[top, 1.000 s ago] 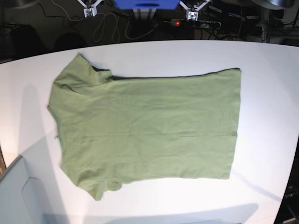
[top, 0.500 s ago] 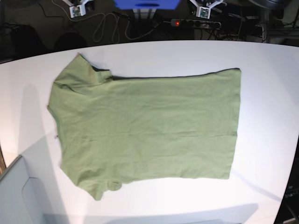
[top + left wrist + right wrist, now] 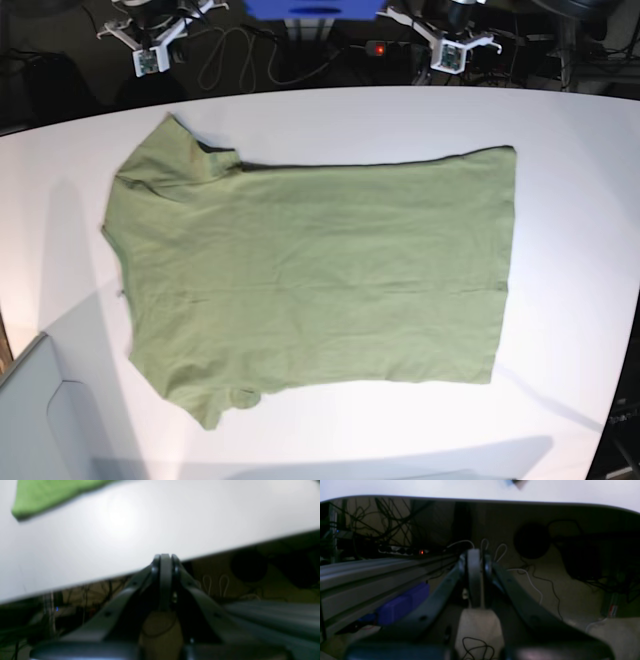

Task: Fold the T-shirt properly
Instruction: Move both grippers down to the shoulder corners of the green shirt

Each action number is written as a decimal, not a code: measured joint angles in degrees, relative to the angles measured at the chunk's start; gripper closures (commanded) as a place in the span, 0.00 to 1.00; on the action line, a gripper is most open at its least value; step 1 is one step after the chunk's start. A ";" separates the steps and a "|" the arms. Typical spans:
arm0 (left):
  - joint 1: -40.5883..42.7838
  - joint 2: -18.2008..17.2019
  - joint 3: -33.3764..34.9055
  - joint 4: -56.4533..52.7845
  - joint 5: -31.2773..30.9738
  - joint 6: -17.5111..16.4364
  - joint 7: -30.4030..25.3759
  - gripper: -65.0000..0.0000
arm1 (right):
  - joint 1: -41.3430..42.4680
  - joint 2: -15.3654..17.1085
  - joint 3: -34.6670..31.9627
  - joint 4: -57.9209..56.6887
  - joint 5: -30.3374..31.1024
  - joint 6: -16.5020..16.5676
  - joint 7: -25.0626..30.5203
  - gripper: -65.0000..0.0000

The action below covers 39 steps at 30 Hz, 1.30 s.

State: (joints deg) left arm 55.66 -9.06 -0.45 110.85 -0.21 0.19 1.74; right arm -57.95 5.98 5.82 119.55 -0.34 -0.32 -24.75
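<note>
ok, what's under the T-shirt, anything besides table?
Only the white table shows around the T-shirt, which lies spread flat on it. No lump suggests anything beneath, but the cloth covers that patch, so it can't be confirmed. Both grippers sit off the far edge.

The right gripper [image 3: 147, 62] and the left gripper [image 3: 449, 55] are both coming further into the base view at the far edge, rising higher above the table [image 3: 580, 200] than before; the right one is sliding left, the left one right.
</note>
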 measured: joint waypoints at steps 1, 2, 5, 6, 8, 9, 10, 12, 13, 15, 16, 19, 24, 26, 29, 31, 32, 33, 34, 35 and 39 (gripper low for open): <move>0.02 0.00 0.00 0.72 0.02 0.00 -0.15 1.00 | 0.04 0.02 0.00 0.04 0.00 0.02 0.09 1.00; 0.02 0.00 0.00 1.27 0.04 0.00 -0.04 1.00 | 0.15 0.00 0.00 0.20 0.00 0.02 0.07 1.00; 0.02 0.00 -0.17 2.10 0.02 -0.02 -0.15 1.00 | 1.20 -0.15 -0.04 0.90 0.00 0.04 -0.11 1.00; 0.02 0.02 -0.68 2.21 0.02 -0.07 0.07 1.00 | 1.49 -0.13 -0.07 0.92 0.04 0.07 -0.15 1.00; -0.35 0.04 -2.03 2.40 0.02 -0.11 0.22 1.00 | 1.55 -0.11 -0.04 0.94 0.02 0.07 -0.15 1.00; -0.92 0.04 -2.49 2.51 0.02 -0.02 0.22 1.00 | 1.57 -0.13 -0.02 0.94 0.00 0.13 -0.28 1.00; -1.46 0.04 -2.95 2.51 0.00 -0.02 0.13 1.00 | 1.81 -0.13 0.02 0.94 0.02 0.83 -0.61 1.00; -2.08 0.26 -3.91 2.58 0.02 -0.20 -0.17 1.00 | 2.73 -0.22 0.17 0.94 0.02 4.44 -2.67 1.00; -2.03 0.17 -4.42 2.58 0.02 -0.20 -0.13 1.00 | 3.50 -0.35 0.15 0.94 0.04 6.05 -4.02 1.00; -2.03 0.20 -5.55 2.56 -1.33 -0.20 0.07 1.00 | 4.90 -0.48 0.13 0.94 0.17 7.54 -5.31 1.00; -2.08 0.15 -6.16 2.56 -3.32 -0.20 0.04 1.00 | 5.40 -0.48 0.13 0.94 0.13 7.61 -5.66 1.00; -3.52 0.20 -8.98 2.56 -9.81 -0.28 0.46 0.85 | 6.45 -0.81 -0.02 0.92 -0.02 7.61 -6.47 0.99; -4.74 0.17 -12.46 2.54 -14.97 -0.04 0.66 0.75 | 8.09 -0.79 -0.26 0.94 -0.02 7.72 -6.45 0.78; -6.38 0.20 -13.27 2.40 -15.06 -0.07 0.59 0.75 | 8.63 -0.79 -0.28 1.01 0.17 7.74 -6.29 0.67; -8.15 0.17 -14.32 2.36 -15.10 0.00 0.24 0.75 | 9.81 -0.57 -0.35 1.01 0.11 7.74 -6.45 0.54; -9.07 0.33 -15.15 2.34 -15.37 0.00 2.93 0.74 | 10.43 -0.50 -0.37 1.05 0.17 7.74 -5.88 0.52; -9.88 0.72 -16.09 2.27 -15.52 -0.13 6.08 0.74 | 10.49 -0.48 -0.37 1.05 0.15 7.74 -5.97 0.52; -11.17 1.07 -17.35 1.99 -16.59 -0.44 8.39 0.74 | 10.47 -0.48 -0.24 1.05 0.15 7.74 -6.51 0.52; -12.48 1.16 -18.58 1.92 -18.32 -0.09 10.25 0.74 | 10.47 -0.48 -0.24 1.05 0.15 7.74 -6.51 0.52; -13.86 1.07 -19.76 1.90 -20.20 -0.04 11.19 0.74 | 10.49 -0.46 -0.22 1.05 0.15 7.74 -6.45 0.52; -18.93 0.63 -24.65 0.26 -27.34 -0.46 17.27 0.74 | 10.78 -0.44 -0.22 1.05 0.15 7.74 -6.34 0.52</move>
State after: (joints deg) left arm 36.73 -8.43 -25.10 111.11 -27.55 -0.27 19.00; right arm -47.18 5.54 5.61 120.60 -0.19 7.42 -31.09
